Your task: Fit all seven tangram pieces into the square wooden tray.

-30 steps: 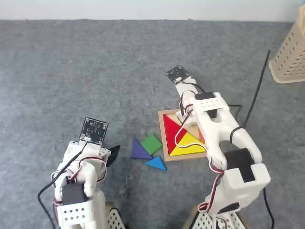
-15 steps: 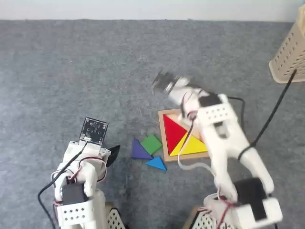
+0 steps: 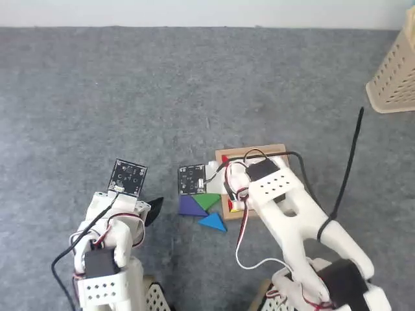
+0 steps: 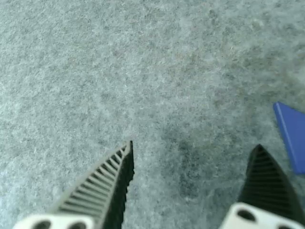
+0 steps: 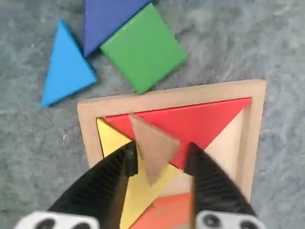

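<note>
Square wooden tray (image 3: 249, 151) just right of centre in the high view, mostly under the right arm. Inside it, flat: red triangle (image 5: 190, 119), yellow triangle (image 5: 143, 195), orange piece (image 5: 162, 214). Above these, a wood-coloured triangle (image 5: 152, 145), grasped by the right pincer (image 5: 159, 155), overlapping red and yellow. Just left of the tray, on the grey bench (image 3: 97, 97): green square (image 3: 207, 199) touching dark blue triangle (image 3: 190, 206), light blue triangle (image 3: 213, 221) just below them. Farther left, lower left of the frame, left pincer (image 4: 193, 148) released, fingers spread wide over bare bench, grasping nothing. Far upper right, a beige basket (image 3: 395, 71).
</note>
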Tool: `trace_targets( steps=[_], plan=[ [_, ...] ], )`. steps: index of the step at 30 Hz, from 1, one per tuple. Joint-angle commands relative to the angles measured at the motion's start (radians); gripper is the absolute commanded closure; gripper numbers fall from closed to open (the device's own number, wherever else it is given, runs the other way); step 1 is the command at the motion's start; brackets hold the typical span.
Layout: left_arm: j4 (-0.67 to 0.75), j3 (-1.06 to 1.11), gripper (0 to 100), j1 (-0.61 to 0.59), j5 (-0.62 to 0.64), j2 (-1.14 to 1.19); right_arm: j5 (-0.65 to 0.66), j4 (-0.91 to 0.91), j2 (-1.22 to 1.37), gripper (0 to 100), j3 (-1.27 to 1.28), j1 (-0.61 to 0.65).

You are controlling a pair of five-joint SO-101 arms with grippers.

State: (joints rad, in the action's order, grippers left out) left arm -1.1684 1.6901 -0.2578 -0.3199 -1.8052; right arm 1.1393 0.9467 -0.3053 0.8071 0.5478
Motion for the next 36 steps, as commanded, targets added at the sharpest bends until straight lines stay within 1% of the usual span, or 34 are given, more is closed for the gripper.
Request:
trace_targets(
  steps=[1, 6, 8, 9, 11, 12, 14, 15, 17, 19, 21, 23, 26, 34, 36],
  plan=[
    [-0.005, -0.005, 65, 0.002, -0.002, -0.015, -0.051, -0.022, -0.061, 75.0, -0.003, -0.036],
    [-0.005, -0.005, 65, 0.002, -0.002, -0.015, -0.058, -0.024, -0.061, 74.6, -0.021, -0.053],
    [-0.005, -0.005, 65, 0.002, -0.002, -0.015, -0.141, -0.002, -0.061, 78.6, -0.049, -0.05],
    [-0.005, -0.005, 65, 0.002, -0.002, -0.015, -0.213, 0.008, -0.061, 83.2, -0.068, -0.044],
    [-0.005, -0.005, 65, 0.002, -0.002, -0.015, -0.394, 0.012, -0.061, 96.5, -0.115, -0.035],
    [-0.005, -0.005, 65, 0.002, -0.002, -0.015, -0.486, 0.015, -0.061, 99.8, -0.138, -0.035],
    [-0.005, -0.005, 65, 0.002, -0.002, -0.015, -0.687, 0.015, -0.061, 94.5, -0.164, -0.028],
    [-0.005, -0.005, 65, 0.002, -0.002, -0.015, -0.795, 0.01, -0.061, 94.0, -0.167, -0.027],
    [-0.005, -0.005, 65, 0.002, -0.002, -0.015, -1.019, 0.005, -0.05, 95.0, -0.163, 0.001],
    [-0.005, -0.005, 65, 0.002, -0.002, -0.015, -1.212, 0.012, -0.053, 98.2, -0.149, 0.041],
    [-0.005, -0.005, 65, 0.002, -0.002, -0.015, -1.343, 0.005, -0.05, 99.1, -0.14, 0.088],
    [-0.005, -0.005, 65, 0.002, -0.002, -0.015, -1.384, 0.004, -0.044, 97.4, -0.127, 0.134],
    [-0.005, -0.005, 65, 0.002, -0.002, -0.015, -1.382, 0.004, -0.015, 96.8, -0.12, 0.176],
    [-0.005, -0.005, 65, 0.002, -0.002, -0.015, -1.382, -0.071, 0.145, 97.2, -0.12, 0.171],
    [-0.005, -0.005, 65, 0.002, -0.002, -0.015, -1.381, -0.073, 0.157, 99.1, -0.123, 0.162]
  ],
)
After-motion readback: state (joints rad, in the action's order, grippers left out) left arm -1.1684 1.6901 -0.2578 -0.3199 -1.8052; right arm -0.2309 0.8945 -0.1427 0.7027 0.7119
